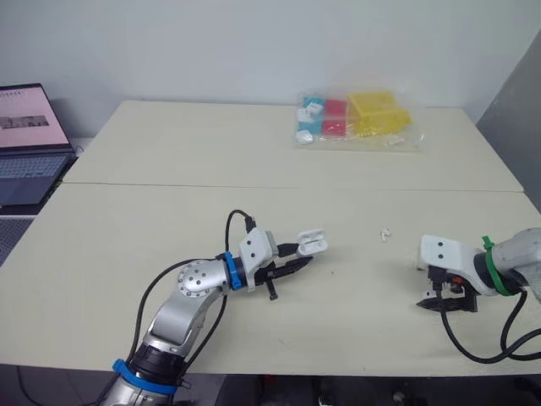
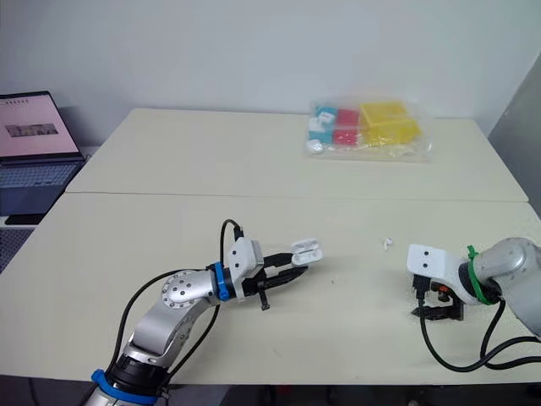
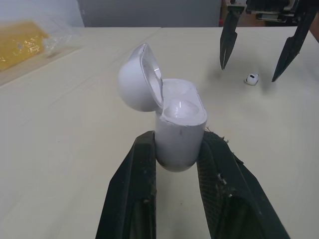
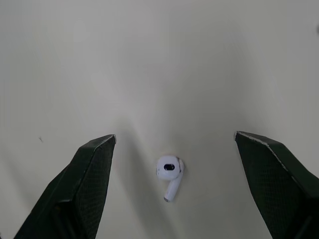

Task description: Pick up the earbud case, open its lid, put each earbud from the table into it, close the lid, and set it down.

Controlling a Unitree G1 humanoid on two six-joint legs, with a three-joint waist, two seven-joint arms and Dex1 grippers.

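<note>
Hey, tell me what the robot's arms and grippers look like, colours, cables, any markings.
Both arms are silver-grey metal, each with a white wrist housing and a trailing black cable. The left arm wears blue bands; the right arm wears a green band. The left gripper and right gripper each have two black, tapered fingers.

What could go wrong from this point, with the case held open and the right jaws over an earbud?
1. The earbud is small and lies flat between the wide-open jaws of the right gripper; closing may flick it away.
2. The left gripper clamps only the lower part of the earbud case, whose lid is hinged open; pushing an earbud in might tip the case or make it slip.
</note>
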